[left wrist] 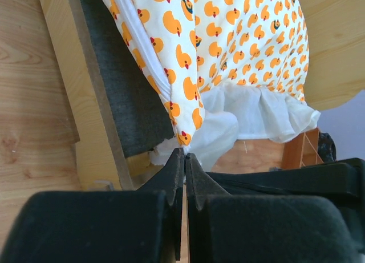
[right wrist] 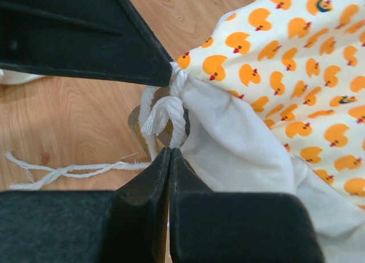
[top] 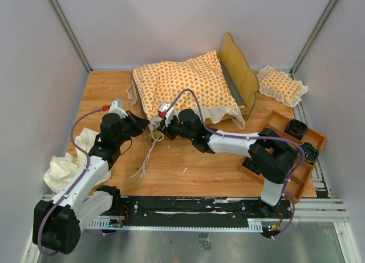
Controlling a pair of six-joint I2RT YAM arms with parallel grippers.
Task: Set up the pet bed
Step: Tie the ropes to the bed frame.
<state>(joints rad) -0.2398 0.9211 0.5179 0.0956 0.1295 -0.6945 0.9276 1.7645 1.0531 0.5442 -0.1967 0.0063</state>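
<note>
- At the left edge of the table [top: 194,167], a crumpled cream cloth [top: 65,166] lies beside the left arm.
- Next, the left gripper [left wrist: 184,158] is clenched, its tips pressed together right at the near corner of the cushion's ruffle. I cannot tell whether any fabric or cord is pinched.
- White tie strings [top: 145,160] trail loose over the wood in front of that corner.
- Close by, the right gripper [right wrist: 170,153] is clenched too. A knotted cord at the corner runs down to its tips, but I cannot tell whether it is held.
- At the back middle, the duck-patterned cushion [top: 182,83] lies on the light-wood bed frame [top: 239,69], with the headboard upright on its right.
- Right of the headboard, apart from it, lies a small pillow [top: 280,85].
- At the right edge sits a wooden tray [top: 278,124] holding dark round things.
</note>
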